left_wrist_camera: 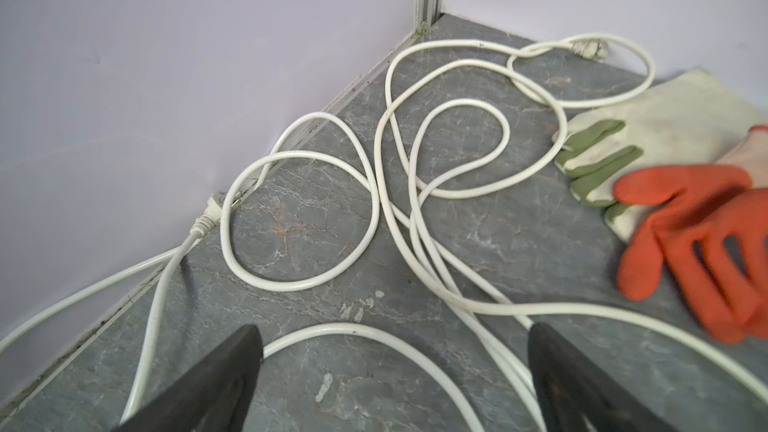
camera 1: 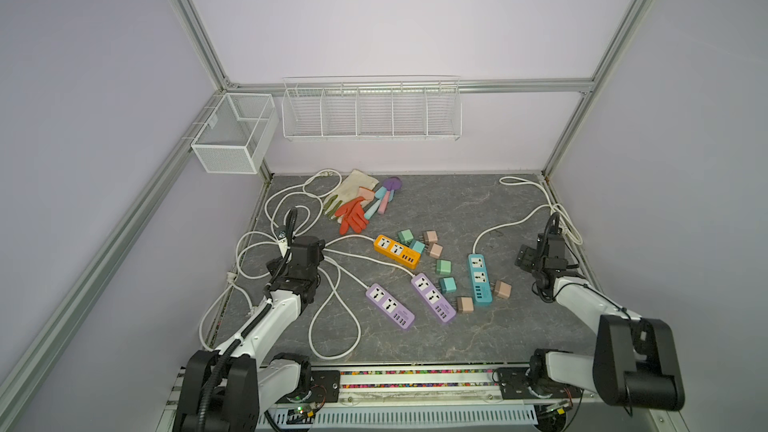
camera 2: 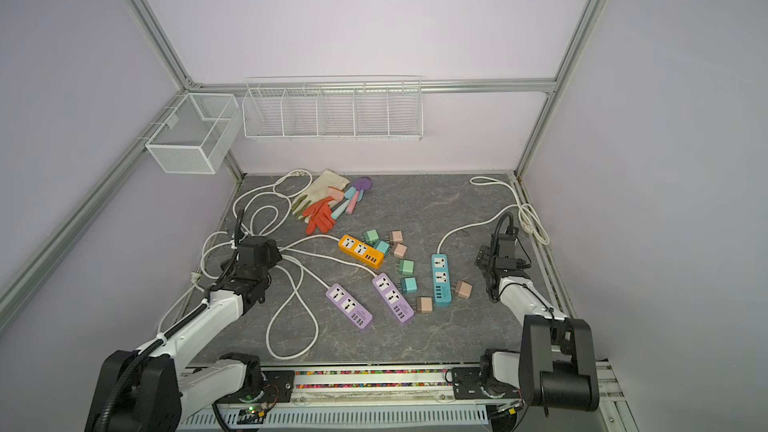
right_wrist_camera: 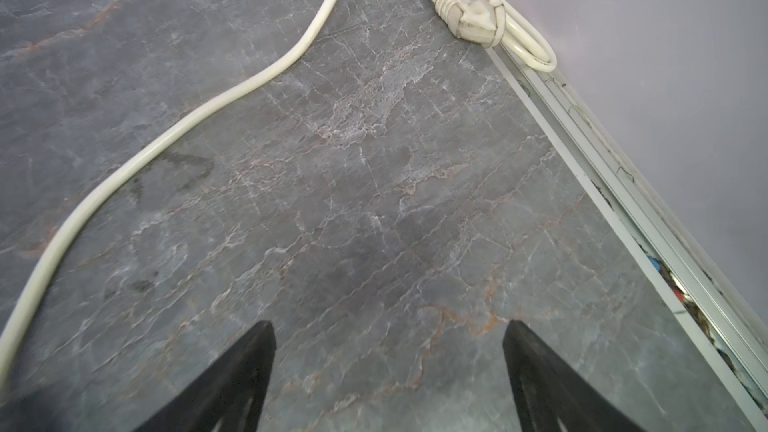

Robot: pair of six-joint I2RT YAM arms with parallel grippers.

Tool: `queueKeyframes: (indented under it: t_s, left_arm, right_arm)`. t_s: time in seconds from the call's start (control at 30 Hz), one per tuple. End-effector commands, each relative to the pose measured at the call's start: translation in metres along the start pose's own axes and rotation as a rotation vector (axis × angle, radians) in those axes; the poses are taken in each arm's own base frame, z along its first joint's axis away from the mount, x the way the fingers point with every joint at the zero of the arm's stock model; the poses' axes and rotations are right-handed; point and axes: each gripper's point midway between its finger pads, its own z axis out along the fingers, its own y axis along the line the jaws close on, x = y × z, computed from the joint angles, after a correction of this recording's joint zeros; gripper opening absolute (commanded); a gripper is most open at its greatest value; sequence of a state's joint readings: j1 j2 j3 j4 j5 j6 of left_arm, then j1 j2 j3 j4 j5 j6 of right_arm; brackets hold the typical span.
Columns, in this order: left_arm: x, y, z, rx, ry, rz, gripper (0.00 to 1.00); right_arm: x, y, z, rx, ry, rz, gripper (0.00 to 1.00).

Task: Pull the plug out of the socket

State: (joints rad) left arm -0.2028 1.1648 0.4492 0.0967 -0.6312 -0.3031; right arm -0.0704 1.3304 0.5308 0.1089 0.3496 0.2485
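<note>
Orange (camera 1: 397,251), blue (camera 1: 480,279) and two purple (camera 1: 389,305) power strips lie mid-table, their socket faces bare in both top views. Several small green, teal and pink plugs lie loose among them; a teal plug (camera 1: 417,246) rests against the orange strip's side. My left gripper (camera 1: 306,243) (left_wrist_camera: 395,326) is open above white cords (left_wrist_camera: 299,218), with nothing between its fingers. My right gripper (camera 1: 530,253) (right_wrist_camera: 390,322) is open over bare table to the right of the blue strip, holding nothing.
An orange glove (left_wrist_camera: 698,234) and a beige glove (camera 1: 353,187) lie at the back with pastel tools. Cord loops cover the left side. A white cord plug (right_wrist_camera: 473,18) lies by the right wall. Wire baskets (camera 1: 371,112) hang on the back and left walls.
</note>
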Motion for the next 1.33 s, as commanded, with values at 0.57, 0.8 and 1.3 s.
queueKeyframes:
  t_s: [0.57, 0.8, 1.3]
  left_arm:
    - [-0.029, -0.062, 0.032, 0.305, -0.332, 0.118, 0.99]
    - [-0.029, -0.047, 0.052, 0.273, -0.225, 0.055, 0.99]
    - [-0.029, -0.047, 0.051, 0.278, -0.250, 0.053, 0.99]
  right_arm:
    - [-0.033, 0.086, 0.001, -0.360, -0.376, -0.249, 0.89]
    - [-0.033, 0.086, 0.000, -0.357, -0.378, -0.251, 0.88]
    - [-0.033, 0.086, 0.001, -0.357, -0.377, -0.251, 0.88]
